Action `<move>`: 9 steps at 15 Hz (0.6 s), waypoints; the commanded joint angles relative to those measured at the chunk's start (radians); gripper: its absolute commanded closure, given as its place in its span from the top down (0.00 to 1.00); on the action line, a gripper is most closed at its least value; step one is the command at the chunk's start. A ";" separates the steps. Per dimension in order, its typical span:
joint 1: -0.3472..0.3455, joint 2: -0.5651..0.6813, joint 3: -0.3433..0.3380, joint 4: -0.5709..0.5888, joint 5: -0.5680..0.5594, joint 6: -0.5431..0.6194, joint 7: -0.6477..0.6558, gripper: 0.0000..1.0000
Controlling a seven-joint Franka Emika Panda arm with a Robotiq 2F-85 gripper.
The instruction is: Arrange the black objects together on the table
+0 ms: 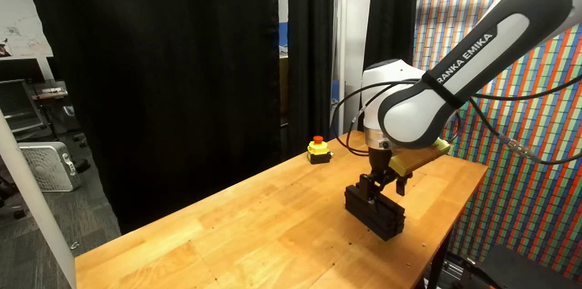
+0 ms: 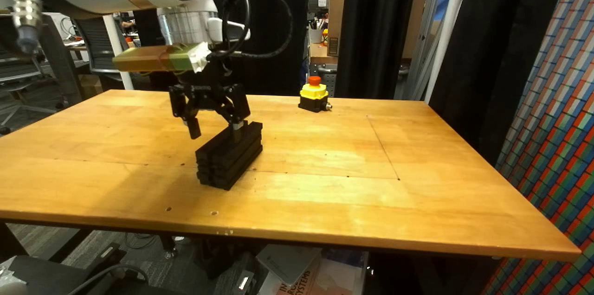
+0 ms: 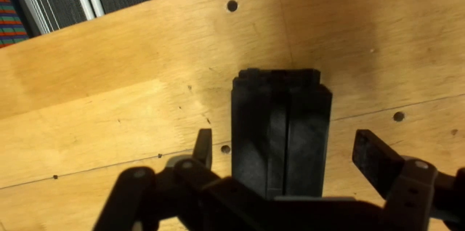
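The black objects (image 2: 228, 159) form one compact block of bars, stacked and lying side by side, long sides parallel, on the wooden table (image 2: 352, 202). In the wrist view the block (image 3: 252, 129) shows narrow seams between its bars, and its near end is hidden behind the gripper body. My gripper (image 3: 284, 131) is open above it, one finger to each side, with bare wood visible between each finger and the bars. Both exterior views show the gripper (image 1: 386, 193) pointing down near the top of the block (image 1: 370, 216). Nothing is held.
A yellow-and-red button box (image 1: 318, 150) stands farther back on the table, behind the block. Cables (image 2: 278, 49) loop from the wrist. In the wrist view the table's edge (image 3: 145, 2) runs beyond the far end of the bars.
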 commanded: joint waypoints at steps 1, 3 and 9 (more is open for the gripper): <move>0.062 -0.238 0.013 -0.089 0.116 -0.165 -0.077 1.00; 0.084 -0.333 0.033 -0.115 0.144 -0.265 -0.061 1.00; 0.137 -0.647 0.040 -0.077 0.237 -0.575 -0.067 1.00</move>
